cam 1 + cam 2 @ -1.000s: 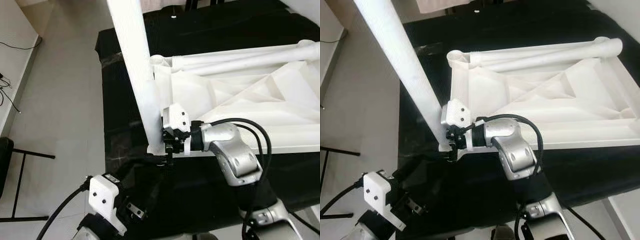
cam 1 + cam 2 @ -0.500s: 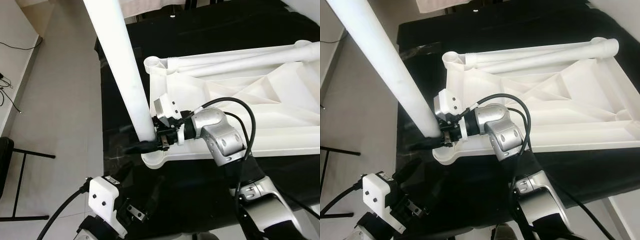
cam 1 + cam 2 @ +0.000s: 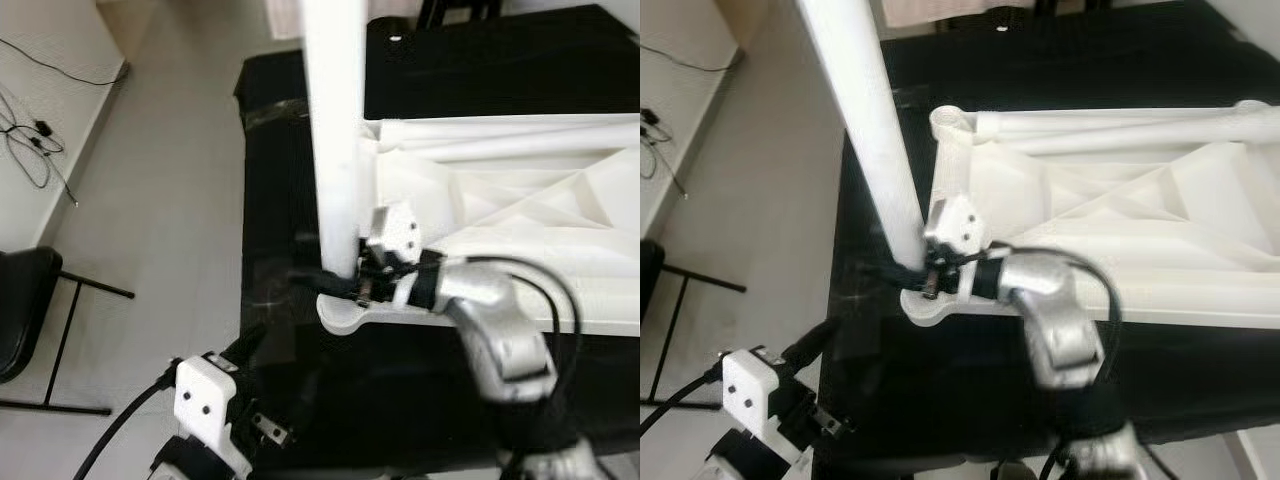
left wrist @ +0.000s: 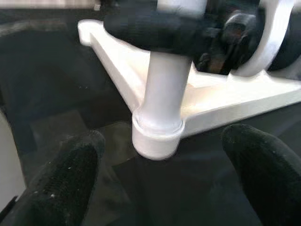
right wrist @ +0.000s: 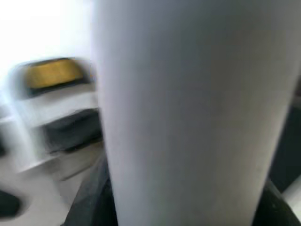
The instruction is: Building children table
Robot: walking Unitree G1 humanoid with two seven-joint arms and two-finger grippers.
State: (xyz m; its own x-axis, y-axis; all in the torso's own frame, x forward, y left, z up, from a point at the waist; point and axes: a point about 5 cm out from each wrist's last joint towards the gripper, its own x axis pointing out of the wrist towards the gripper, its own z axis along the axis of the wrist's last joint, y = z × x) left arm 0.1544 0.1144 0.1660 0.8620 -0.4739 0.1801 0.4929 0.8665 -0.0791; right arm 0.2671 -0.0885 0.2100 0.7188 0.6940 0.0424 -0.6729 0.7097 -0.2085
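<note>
The right gripper (image 3: 927, 277) clamps the white leg (image 3: 865, 130) near its base, the leg standing upright in the corner socket (image 4: 156, 137) of the upturned tabletop (image 3: 1140, 230). The left gripper (image 4: 160, 165) hangs open just beside that corner.
</note>
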